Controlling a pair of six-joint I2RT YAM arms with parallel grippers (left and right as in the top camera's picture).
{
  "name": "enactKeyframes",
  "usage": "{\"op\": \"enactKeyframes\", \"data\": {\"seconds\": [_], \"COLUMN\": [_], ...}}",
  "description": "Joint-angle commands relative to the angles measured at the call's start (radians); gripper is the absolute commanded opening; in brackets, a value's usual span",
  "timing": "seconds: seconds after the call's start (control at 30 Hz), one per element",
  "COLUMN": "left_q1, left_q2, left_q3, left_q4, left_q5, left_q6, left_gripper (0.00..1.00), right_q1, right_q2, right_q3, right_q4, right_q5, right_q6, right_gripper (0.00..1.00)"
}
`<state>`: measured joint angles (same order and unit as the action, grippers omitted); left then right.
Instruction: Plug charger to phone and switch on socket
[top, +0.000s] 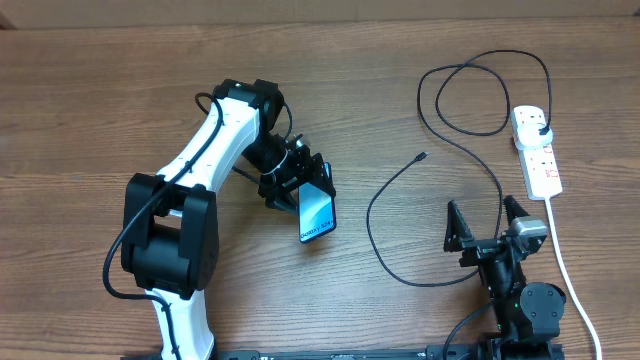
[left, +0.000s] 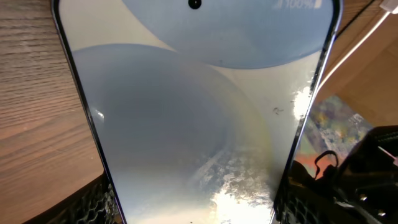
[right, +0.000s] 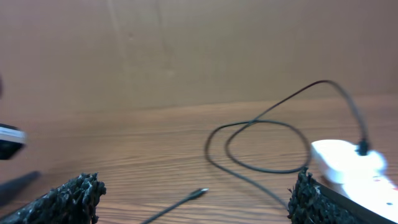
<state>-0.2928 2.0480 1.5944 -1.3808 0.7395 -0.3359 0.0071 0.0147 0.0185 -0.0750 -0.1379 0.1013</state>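
My left gripper (top: 305, 185) is shut on the phone (top: 317, 212), holding it tilted above the table with its light blue screen up; the screen fills the left wrist view (left: 193, 124) between the fingers. The charger cable (top: 375, 225) loops across the right half of the table; its small connector tip (top: 421, 157) lies free, and also shows in the right wrist view (right: 202, 192). Its plug (top: 541, 129) sits in the white socket strip (top: 537, 155). My right gripper (top: 484, 222) is open and empty, near the table's front edge, apart from the cable tip.
The socket's thick white cord (top: 570, 275) runs from the strip towards the front right edge. The cable's large loop (top: 470, 100) lies at the back right. Bare wooden table (top: 90, 110) lies to the left.
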Motion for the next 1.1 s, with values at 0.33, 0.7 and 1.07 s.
{"op": "enactKeyframes", "data": {"seconds": [0.33, 0.7, 1.07], "left_q1": [0.005, 0.005, 0.005], "left_q2": [-0.001, -0.001, -0.001], "left_q3": [0.027, 0.027, 0.027], "left_q4": [-0.01, -0.008, 0.0], "left_q5": [0.074, 0.097, 0.12], "left_q6": [0.022, -0.005, -0.036], "left_gripper": [0.71, 0.72, 0.71], "right_q1": [0.004, 0.004, 0.004], "right_q2": [-0.012, -0.012, 0.003], "right_q3": [-0.011, -0.01, 0.229], "right_q4": [0.021, 0.022, -0.376], "right_q5": [-0.465, -0.406, -0.603], "right_q6": [1.128, 0.946, 1.001], "right_gripper": [1.0, 1.0, 0.99]}}
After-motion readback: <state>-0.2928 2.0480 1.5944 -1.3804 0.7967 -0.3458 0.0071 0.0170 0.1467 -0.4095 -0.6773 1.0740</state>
